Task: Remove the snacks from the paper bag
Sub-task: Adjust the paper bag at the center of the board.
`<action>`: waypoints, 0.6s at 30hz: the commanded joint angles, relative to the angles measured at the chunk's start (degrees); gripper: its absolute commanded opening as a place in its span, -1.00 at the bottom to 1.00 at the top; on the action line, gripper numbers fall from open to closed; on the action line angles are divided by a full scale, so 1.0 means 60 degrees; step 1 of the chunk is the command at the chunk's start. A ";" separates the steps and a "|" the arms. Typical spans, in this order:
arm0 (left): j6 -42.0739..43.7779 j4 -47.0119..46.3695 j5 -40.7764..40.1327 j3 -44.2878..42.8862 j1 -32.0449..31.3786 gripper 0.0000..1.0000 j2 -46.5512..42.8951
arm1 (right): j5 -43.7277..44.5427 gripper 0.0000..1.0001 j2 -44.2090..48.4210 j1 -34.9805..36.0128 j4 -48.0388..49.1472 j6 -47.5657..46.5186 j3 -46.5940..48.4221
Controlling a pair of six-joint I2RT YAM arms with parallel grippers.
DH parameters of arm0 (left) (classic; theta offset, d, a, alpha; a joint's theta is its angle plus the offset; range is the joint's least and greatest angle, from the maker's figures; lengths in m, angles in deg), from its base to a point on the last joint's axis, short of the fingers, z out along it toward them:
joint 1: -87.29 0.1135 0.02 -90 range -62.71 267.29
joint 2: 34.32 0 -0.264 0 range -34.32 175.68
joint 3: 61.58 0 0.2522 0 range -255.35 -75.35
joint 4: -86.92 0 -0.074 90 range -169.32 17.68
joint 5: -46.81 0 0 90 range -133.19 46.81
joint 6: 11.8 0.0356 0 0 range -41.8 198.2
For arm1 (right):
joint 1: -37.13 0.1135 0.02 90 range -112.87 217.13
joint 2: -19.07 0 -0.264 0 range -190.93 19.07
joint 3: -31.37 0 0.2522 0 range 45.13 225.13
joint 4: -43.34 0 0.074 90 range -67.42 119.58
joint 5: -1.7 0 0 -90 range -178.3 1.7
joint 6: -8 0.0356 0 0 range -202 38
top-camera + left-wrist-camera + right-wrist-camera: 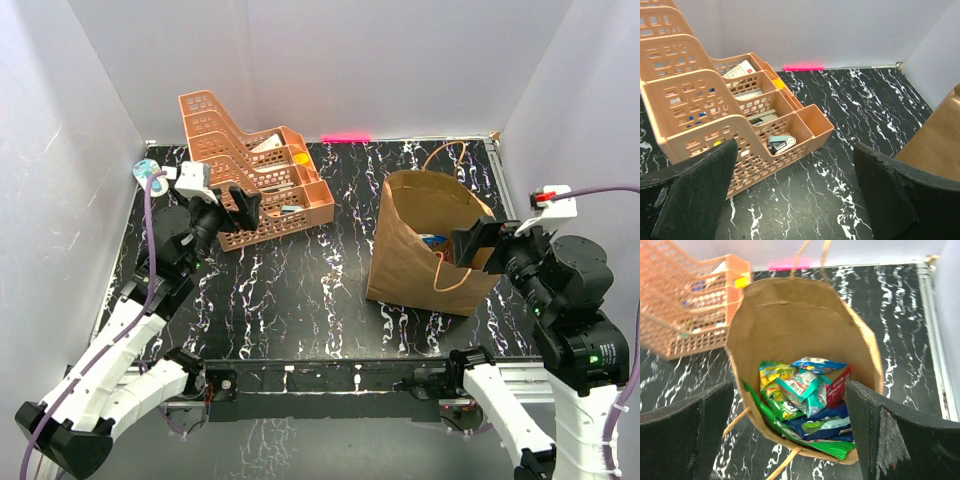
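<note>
The brown paper bag (425,240) stands upright right of the table's middle, mouth open, with twine handles. In the right wrist view I look down into the bag (790,325): several snack packets (805,395) lie inside, a teal one on top, a blue one, a red one, and a green chip bag (805,437) along the near wall. My right gripper (487,245) is open and empty, just above the bag's near right rim (790,440). My left gripper (243,205) is open and empty, over the table in front of the orange rack (795,200).
An orange mesh tiered tray rack (250,165) with small oddments stands at the back left, also in the left wrist view (715,105). A pink tape strip (345,137) marks the back wall. A small object (147,168) lies at the far left edge.
</note>
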State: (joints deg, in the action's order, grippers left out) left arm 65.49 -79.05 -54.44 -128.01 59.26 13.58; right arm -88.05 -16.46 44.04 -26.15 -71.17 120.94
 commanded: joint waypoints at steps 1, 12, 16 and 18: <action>0.0468 -0.1492 0.0501 0.0481 -0.0157 0.97 -0.0199 | -0.1666 0.96 0.0164 0.0619 -0.0032 -0.1632 -0.0064; 0.0659 -0.2508 0.0356 0.1249 -0.0605 0.97 -0.0319 | -0.1197 0.96 0.0717 0.2861 0.0084 -0.6120 -0.1398; 0.0600 -0.2641 0.0359 0.1309 -0.0641 0.97 -0.0337 | -0.1390 0.96 0.0735 0.3012 0.0209 -0.7597 -0.1614; 0.0593 -0.2690 0.0292 0.1334 -0.0666 0.97 -0.0358 | -0.1580 0.96 0.0772 0.3045 0.0355 -0.7814 -0.1538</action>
State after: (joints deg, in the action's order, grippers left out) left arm 68.60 -91.38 -52.82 -120.21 55.63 12.71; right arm -95.33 -12.92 61.59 -28.53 -108.30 111.52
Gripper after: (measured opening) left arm 0.983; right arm 0.981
